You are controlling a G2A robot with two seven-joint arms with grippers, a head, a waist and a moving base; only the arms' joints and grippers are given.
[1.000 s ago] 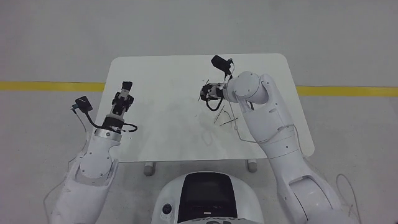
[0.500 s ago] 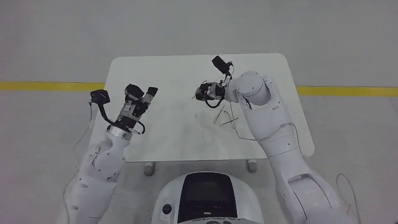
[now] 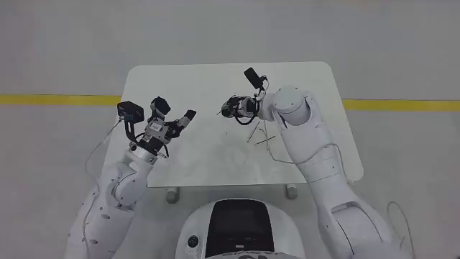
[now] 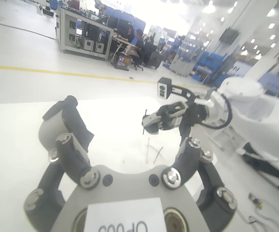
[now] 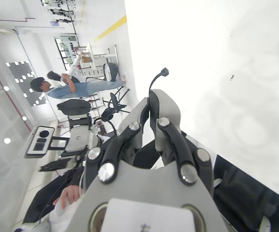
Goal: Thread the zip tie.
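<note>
A thin black zip tie (image 5: 154,82) sticks out from between the fingertips of my right gripper (image 5: 150,98), which is shut on it; its small head points away from the fingers. In the top view the right gripper (image 3: 228,108) hovers above the middle of the white table (image 3: 194,162) with the zip tie (image 3: 220,112) pointing toward my left gripper (image 3: 175,110). The left gripper (image 4: 129,124) is open with nothing between its fingers and faces the right gripper (image 4: 151,121) across a short gap.
A few loose zip ties (image 3: 260,135) lie on the table just under the right forearm; in the left wrist view these loose ties (image 4: 154,153) lie between the two grippers. The table's near edge lies close to both arms.
My left gripper has swung from the table's left edge toward the middle and turned to face the right gripper, its fingers still spread wide. The right gripper shifted slightly left with the zip tie.
</note>
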